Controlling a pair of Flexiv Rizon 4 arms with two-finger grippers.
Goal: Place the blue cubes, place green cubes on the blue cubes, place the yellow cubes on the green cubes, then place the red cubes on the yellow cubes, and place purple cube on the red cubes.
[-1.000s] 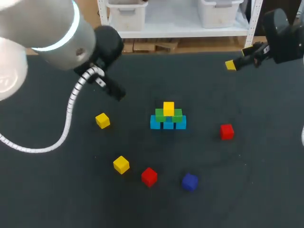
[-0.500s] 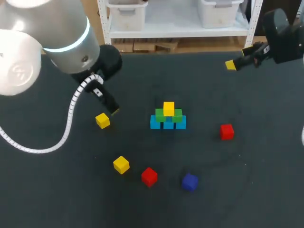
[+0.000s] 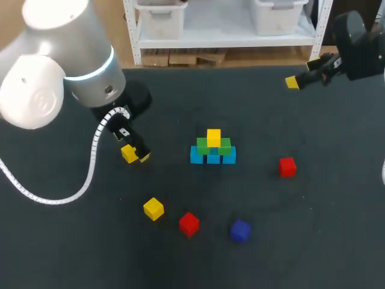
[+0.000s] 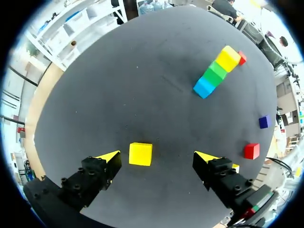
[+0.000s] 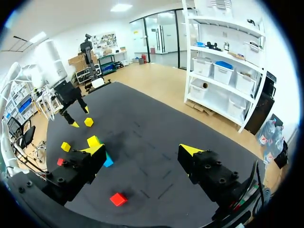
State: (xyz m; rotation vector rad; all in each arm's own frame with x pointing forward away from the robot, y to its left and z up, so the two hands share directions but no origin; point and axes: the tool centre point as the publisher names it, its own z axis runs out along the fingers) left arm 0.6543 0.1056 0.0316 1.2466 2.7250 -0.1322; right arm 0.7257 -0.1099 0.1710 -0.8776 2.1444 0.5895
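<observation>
The yellow cube (image 3: 129,153), left of centre in the head view, looks light, rigid and smooth (likely slippery); I'd pinch two opposite flat faces. No long axis, it sits flat on the surface (image 3: 313,241). My left pincer (image 4: 157,156) is coming down above it, wide open, holding nothing.

Your left arm (image 3: 66,78) is a stout silver-white cylinder with a glowing ring and coiled white cable (image 3: 95,133); your left gripper (image 4: 157,156) and right gripper (image 5: 141,148) are black, bolted, yellow-tipped.
</observation>
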